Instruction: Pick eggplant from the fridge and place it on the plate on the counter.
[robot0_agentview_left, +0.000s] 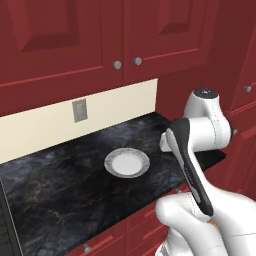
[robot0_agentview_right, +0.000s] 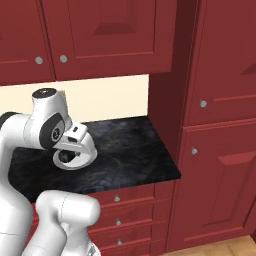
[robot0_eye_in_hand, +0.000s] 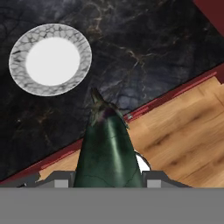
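Eggplant (robot0_eye_in_hand: 107, 153) is sitting clamped between the gripper (robot0_eye_in_hand: 107, 177) fingers, hanging above the counter (robot0_eye_in_hand: 144, 48) edge. Plate (robot0_eye_in_hand: 50, 60) is lying bare on the black marble, apart from the eggplant's tip.

No readable text, labels, brands or numbers anywhere.

Lighting's flat and even on my feeds, typical render look, no obvious lamp direction. The counter (robot0_agentview_left: 60, 185) reads dark with faint pale veins, no glare. The plate (robot0_agentview_left: 127, 163) is nearly blown-out white in the middle on the hand cam. A glossy streak runs down the eggplant (robot0_eye_in_hand: 107, 153). Everything's slightly soft and low-res, with no edge warping I can spot.
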